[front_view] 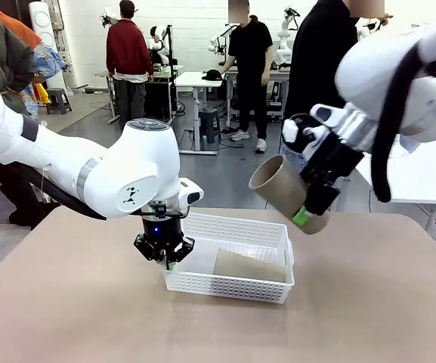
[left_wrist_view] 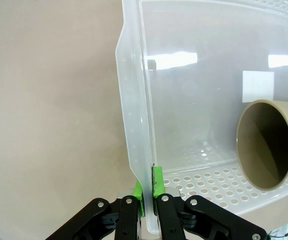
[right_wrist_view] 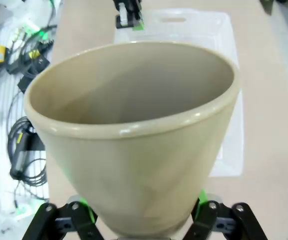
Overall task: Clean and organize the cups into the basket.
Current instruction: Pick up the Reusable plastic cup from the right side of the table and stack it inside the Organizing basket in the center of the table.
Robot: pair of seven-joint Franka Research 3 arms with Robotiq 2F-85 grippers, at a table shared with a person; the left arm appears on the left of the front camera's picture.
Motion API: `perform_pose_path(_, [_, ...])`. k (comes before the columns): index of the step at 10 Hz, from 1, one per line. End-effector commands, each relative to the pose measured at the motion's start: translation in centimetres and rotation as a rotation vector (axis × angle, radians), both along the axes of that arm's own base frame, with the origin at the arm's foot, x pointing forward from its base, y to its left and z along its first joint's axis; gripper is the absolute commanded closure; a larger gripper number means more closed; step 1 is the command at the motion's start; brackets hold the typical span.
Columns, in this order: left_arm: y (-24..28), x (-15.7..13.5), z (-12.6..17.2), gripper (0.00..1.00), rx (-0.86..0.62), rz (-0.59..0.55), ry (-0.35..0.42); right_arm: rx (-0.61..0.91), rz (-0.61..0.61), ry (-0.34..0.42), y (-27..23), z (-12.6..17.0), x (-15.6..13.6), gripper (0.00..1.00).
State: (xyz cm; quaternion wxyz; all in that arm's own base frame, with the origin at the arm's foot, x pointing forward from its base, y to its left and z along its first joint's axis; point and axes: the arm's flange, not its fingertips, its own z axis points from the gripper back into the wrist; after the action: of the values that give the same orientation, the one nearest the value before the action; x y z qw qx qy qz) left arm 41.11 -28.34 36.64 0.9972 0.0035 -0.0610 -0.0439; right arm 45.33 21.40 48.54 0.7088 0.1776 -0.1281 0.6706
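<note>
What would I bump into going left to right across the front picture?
left tool, pinching the white basket's left wall → brown cup lying in the basket → brown cup in the air, held by the right tool

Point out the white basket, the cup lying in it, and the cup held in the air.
Basket (front_view: 225,286): front view, near lattice wall.
Lying cup (front_view: 248,266): front view, its side.
Held cup (front_view: 287,198): front view, outer wall.

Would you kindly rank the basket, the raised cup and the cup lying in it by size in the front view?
1. basket
2. raised cup and lying cup look alike; the lying one is partly hidden.
</note>
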Motion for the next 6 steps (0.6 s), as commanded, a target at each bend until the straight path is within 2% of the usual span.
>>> perform_pose_path(1, [-0.1,0.0,0.2,1.00,-0.006,-0.007,-0.014,-0.050,0.029,0.045,2.5,-0.6,2.8,0.19])
perform_pose_path(6, [-0.1,0.0,0.2,1.00,-0.006,-0.007,-0.014,-0.116,0.115,0.069,7.4,-6.3,6.2,0.19])
